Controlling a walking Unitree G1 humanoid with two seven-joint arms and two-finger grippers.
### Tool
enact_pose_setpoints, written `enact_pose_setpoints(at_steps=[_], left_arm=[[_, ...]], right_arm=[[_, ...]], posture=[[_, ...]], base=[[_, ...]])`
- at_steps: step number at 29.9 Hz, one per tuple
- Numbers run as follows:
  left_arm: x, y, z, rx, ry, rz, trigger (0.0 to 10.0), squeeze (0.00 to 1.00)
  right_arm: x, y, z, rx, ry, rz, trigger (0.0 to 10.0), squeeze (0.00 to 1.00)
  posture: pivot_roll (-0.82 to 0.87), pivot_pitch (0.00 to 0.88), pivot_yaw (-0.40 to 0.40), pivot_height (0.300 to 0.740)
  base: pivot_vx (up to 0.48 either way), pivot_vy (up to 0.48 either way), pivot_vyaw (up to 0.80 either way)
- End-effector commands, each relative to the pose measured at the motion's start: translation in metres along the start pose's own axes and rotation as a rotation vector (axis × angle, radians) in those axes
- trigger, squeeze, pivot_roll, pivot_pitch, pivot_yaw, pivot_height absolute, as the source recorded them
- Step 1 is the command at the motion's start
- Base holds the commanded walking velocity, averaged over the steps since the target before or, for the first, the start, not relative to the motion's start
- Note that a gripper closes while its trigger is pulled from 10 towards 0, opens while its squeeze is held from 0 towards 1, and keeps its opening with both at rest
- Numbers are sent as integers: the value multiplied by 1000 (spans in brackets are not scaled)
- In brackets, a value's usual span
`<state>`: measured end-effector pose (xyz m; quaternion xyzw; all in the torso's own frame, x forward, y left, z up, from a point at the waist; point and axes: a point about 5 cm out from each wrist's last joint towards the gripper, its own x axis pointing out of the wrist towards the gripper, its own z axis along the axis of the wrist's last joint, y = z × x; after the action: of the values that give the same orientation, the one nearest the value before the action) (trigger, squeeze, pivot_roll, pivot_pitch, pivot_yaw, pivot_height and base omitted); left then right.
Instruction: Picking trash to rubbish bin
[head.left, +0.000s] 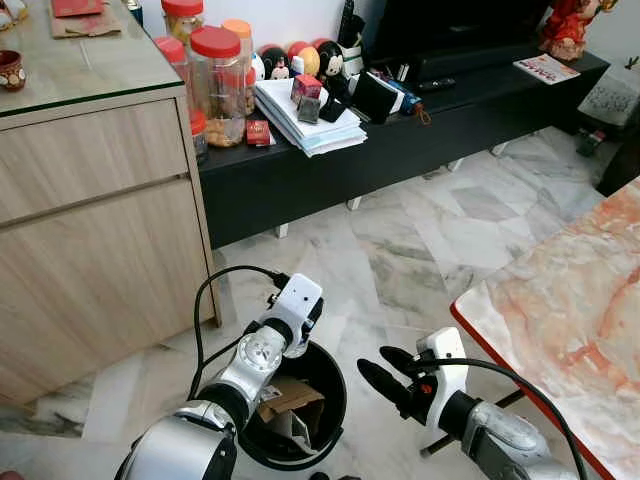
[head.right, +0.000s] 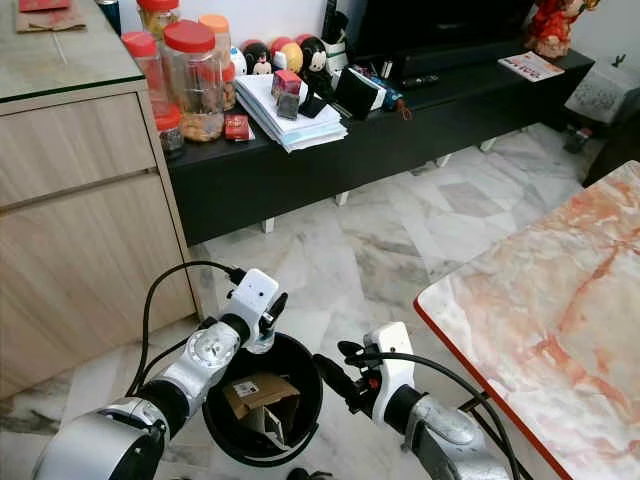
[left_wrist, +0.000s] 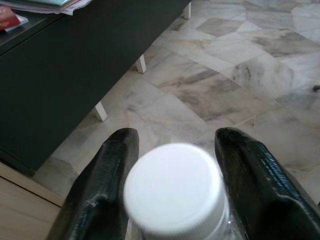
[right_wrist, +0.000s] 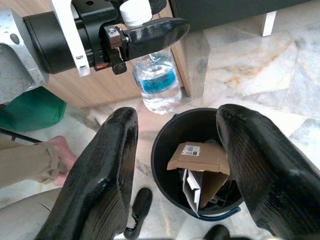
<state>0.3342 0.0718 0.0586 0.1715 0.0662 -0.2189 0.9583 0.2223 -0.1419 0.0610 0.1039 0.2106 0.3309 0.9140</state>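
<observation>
From the head, the left end effector reaches out over the bin; its wrist view shows fingers clamping a bottle, while the right end effector hangs spread open beside the bin.

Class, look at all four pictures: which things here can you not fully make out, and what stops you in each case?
- Water bottle: in the left wrist view its white cap covers the body.
- Left gripper: in the eye views its white wrist housing hides the fingers.
- Rubbish bin: the cardboard covers what lies lower inside.
- A person's leg: cut off by the right wrist view's edge.
</observation>
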Motion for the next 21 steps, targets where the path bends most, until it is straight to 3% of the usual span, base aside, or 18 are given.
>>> enact_pose_setpoints(at_steps=[1,13,14,21], left_arm=[[1,-6,1,-7,0,-28,10000,1000],[1,-9,3,7,-11,-48,10000,1000],[0,-9,0,7,-8,-46,10000,0],[-14,-8,-26,-37,75,-5,10000,0]], right_arm=[[-4,-1,1,-3,3,-9,10000,0],[-5,-2,0,5,-1,-22,10000,0],[-5,-5,-2,8,1,-37,10000,0],[-7,-22,-21,14,37,-151,10000,0]], posture=[[-84,162,-185,740],[-81,160,-185,740],[-77,157,-182,740],[-52,143,-174,740]], base=[[0,0,0],[0,0,0],[0,0,0],[0,0,0]])
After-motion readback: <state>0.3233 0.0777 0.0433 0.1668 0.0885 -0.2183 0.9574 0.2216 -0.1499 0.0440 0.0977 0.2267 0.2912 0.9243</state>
